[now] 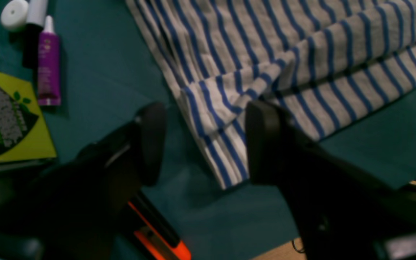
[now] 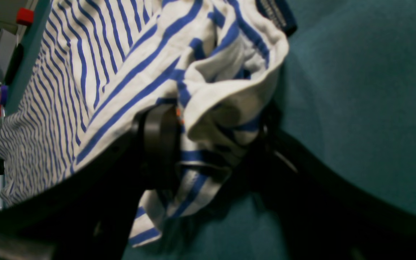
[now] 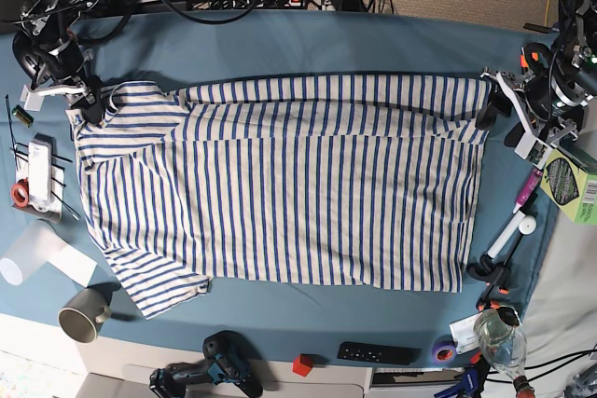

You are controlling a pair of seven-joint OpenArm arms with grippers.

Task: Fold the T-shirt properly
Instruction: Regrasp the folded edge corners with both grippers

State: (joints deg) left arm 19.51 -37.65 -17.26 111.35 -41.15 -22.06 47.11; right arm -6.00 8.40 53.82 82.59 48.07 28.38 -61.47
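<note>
The T-shirt [image 3: 289,179] lay spread flat across the teal counter [image 3: 308,44], collar end at the left. The right gripper [image 2: 211,144] had bunched striped cloth between its jaws at the far-left corner. The left gripper [image 1: 204,141] hovered at the far-right hem corner, jaws wide, holding nothing.

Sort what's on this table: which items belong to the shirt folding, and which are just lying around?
Belongs to the job:
- T-shirt, spread flat
- right gripper, at the bunched collar end
- left gripper, open over the hem corner

Just lying about:
- grey mug
- purple tube
- yellow-green box
- cordless drill
- black remote
- red cube
</note>
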